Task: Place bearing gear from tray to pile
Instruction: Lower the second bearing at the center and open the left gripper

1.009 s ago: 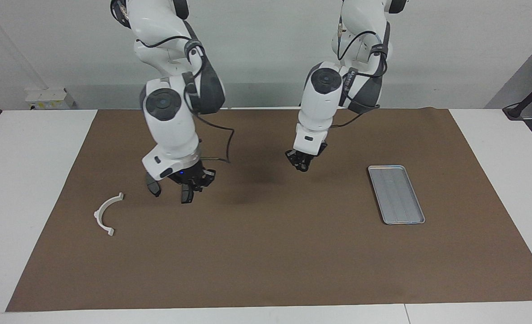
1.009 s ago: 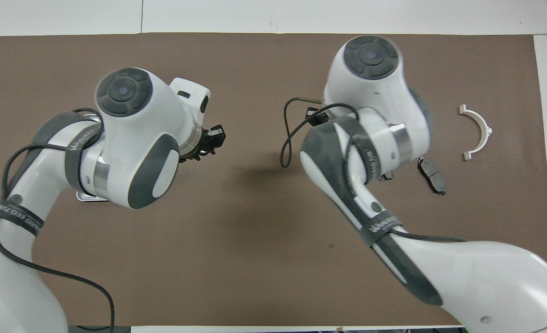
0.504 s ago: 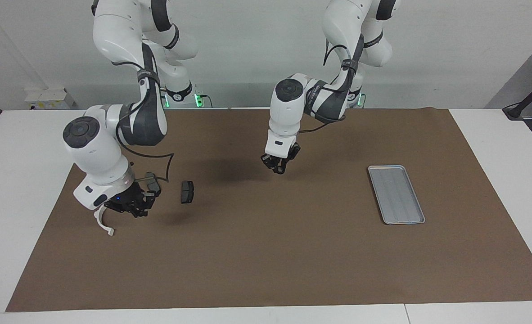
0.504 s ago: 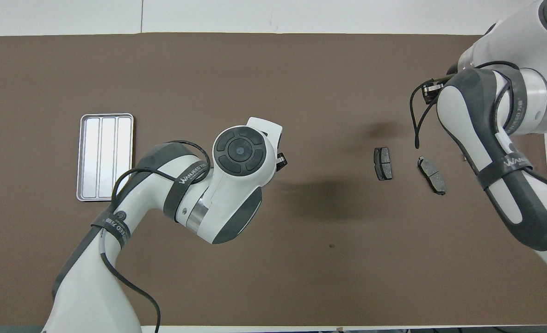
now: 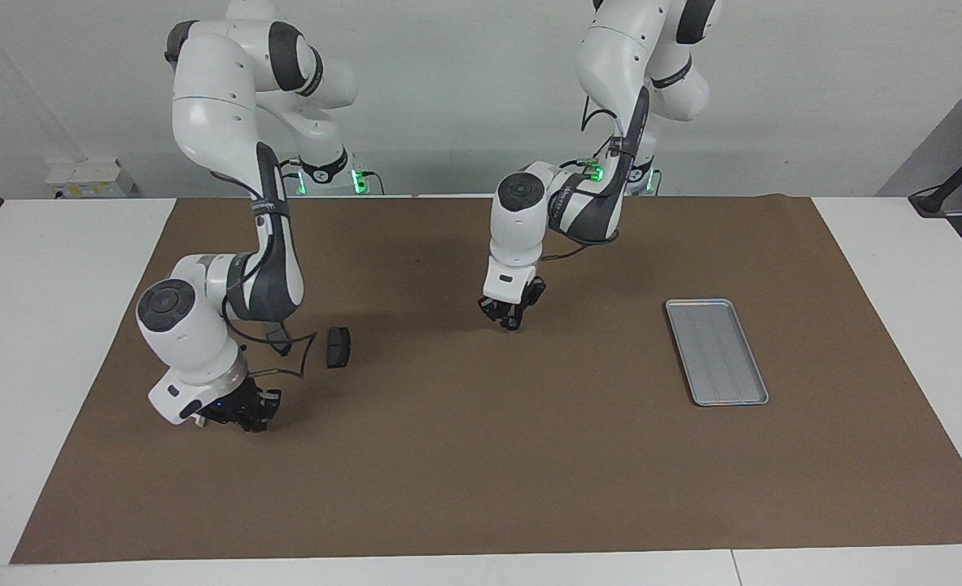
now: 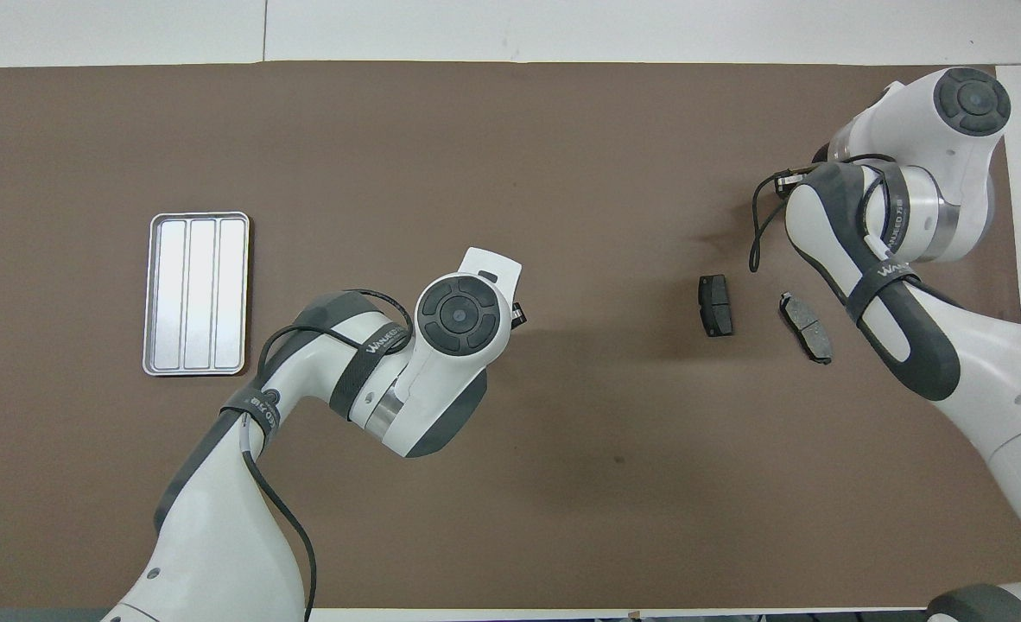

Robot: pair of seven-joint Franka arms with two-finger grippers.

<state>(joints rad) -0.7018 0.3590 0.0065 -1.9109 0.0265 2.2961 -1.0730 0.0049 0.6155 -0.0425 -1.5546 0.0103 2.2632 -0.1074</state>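
The silver tray (image 5: 717,352) (image 6: 197,294) lies toward the left arm's end of the table, and its ribbed floor is bare. No bearing gear shows in either view. Of the pile, two dark brake pads (image 5: 338,347) (image 6: 716,304) (image 6: 806,326) lie toward the right arm's end; the white bracket is hidden under the right arm's hand. My right gripper (image 5: 247,417) is partly open and hangs just above the mat beside the pads. My left gripper (image 5: 512,319) hangs low over the middle of the mat. In the overhead view each wrist covers its own gripper.
A brown mat (image 5: 481,472) covers most of the white table (image 5: 58,325). A loose black cable (image 5: 302,358) loops from the right arm's wrist close to one brake pad.
The right arm has swung from the mat's middle out to its own end and sunk down over the white bracket, uncovering both brake pads. The left gripper has moved away from the tray and dropped lower.
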